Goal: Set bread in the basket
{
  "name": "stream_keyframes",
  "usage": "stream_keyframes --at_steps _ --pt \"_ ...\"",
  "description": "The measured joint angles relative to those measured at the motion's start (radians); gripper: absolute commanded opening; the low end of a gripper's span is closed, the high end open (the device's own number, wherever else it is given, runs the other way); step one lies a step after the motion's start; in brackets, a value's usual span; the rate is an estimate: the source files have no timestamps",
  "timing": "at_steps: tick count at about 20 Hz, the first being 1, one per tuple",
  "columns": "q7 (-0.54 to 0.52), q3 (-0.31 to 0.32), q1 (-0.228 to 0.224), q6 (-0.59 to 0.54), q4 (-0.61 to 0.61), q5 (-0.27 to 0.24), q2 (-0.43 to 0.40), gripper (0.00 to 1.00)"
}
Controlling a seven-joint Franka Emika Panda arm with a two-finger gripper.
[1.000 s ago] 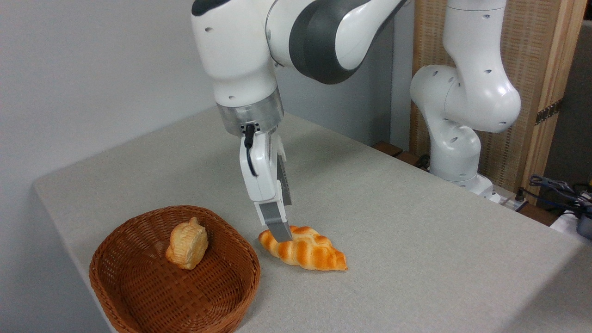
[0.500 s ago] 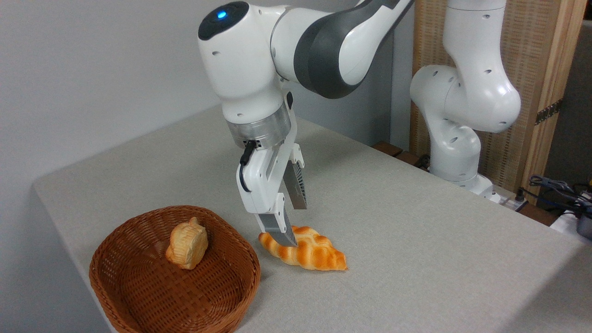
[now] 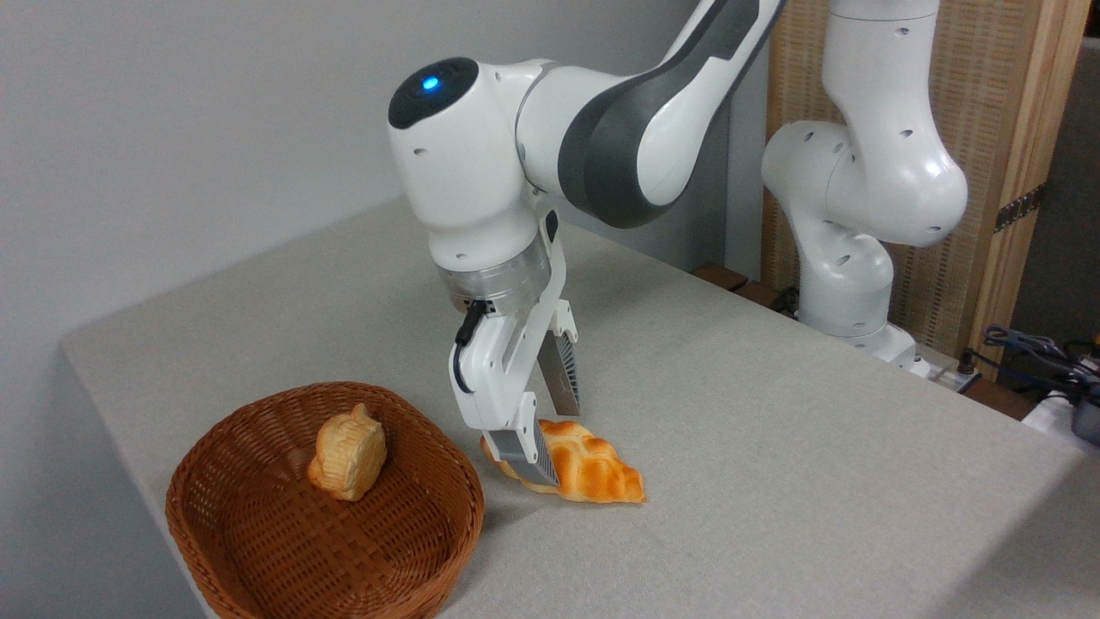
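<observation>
- The step in hand looks like the grasp: the gripper (image 3: 543, 451) is down over the thick left end of the braided bread loaf (image 3: 584, 468), its fingers set wide to either side, one in front and one behind, not yet closed on it.
- The loaf lies flat on the grey worktop (image 3: 773, 447), just right of the wicker basket (image 3: 258, 542), pointed end away from it.
- Next, I judge, the fingers need to close across the loaf, then lift it clear of the thick rim and carry it left.
- A pale fish-shaped pastry (image 3: 348, 454) already sits in the basket's far half; the near half is free for the loaf.
- Nothing else stands between loaf and basket.
</observation>
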Motion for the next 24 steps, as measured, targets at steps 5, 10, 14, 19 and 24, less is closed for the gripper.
stream_keyframes --at_steps 5,10,14,19,24 --pt "0.005 0.000 0.000 0.020 -0.013 0.005 0.004 1.00" --pt "0.021 0.000 -0.003 0.034 -0.020 0.055 0.015 1.00" --pt "0.021 -0.001 -0.007 0.034 -0.021 0.058 0.016 1.00" --pt "0.021 -0.004 -0.011 0.034 -0.022 0.059 0.022 0.63" --pt "0.021 -0.007 -0.011 0.034 -0.023 0.060 0.023 0.53"
